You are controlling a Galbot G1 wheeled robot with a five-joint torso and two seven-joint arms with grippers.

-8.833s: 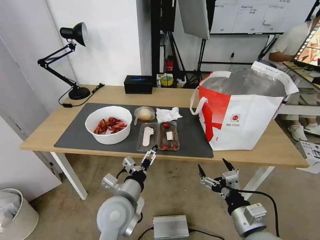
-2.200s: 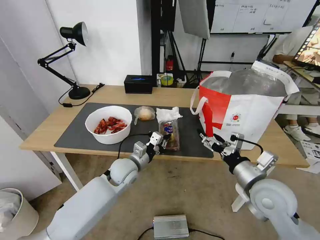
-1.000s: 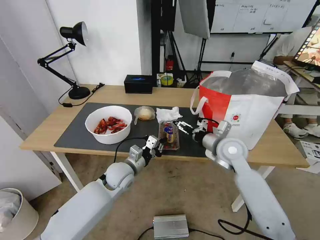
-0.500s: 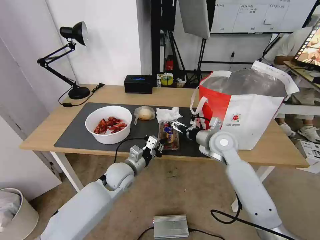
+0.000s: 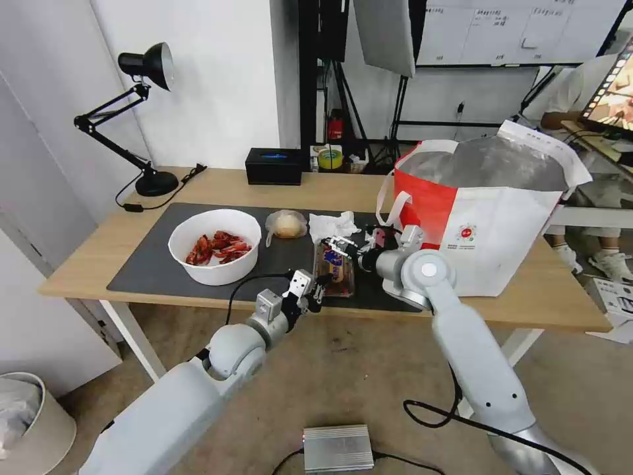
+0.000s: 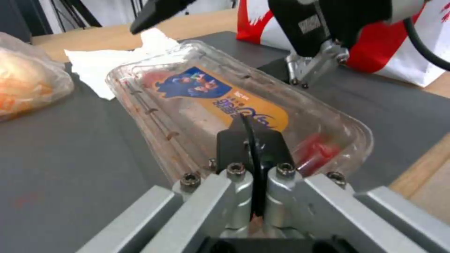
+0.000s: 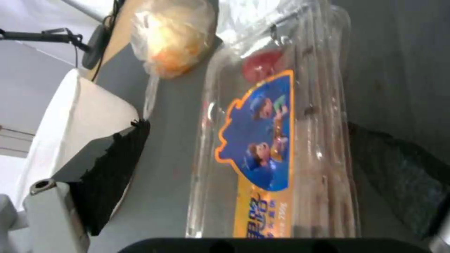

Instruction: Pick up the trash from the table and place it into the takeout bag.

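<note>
The clear hinged plastic box [image 5: 333,267] lies closed on the table's dark mat [image 5: 151,264], its blue and orange label up. My left gripper [image 5: 316,287] is shut, its tips [image 6: 251,138] at the box's [image 6: 234,102] near end. My right gripper [image 5: 341,246] hovers open over the far end, one finger on each side of the box [image 7: 276,140]. The white bowl of red shells [image 5: 214,245] sits to the left, the bagged bun [image 5: 286,225] and the crumpled tissue [image 5: 333,226] behind. The takeout bag [image 5: 488,231] stands open at the right.
A black desk lamp [image 5: 148,119], a black tissue box [image 5: 273,166] and a tape roll [image 5: 330,159] stand along the table's [image 5: 330,188] back edge. On the floor are a bin [image 5: 30,422] and a silver unit [image 5: 337,448].
The box's lid was open in the earliest frame and is now shut. My right arm has swung left from beside the bag to over the box. The left gripper stays at the box's near end.
</note>
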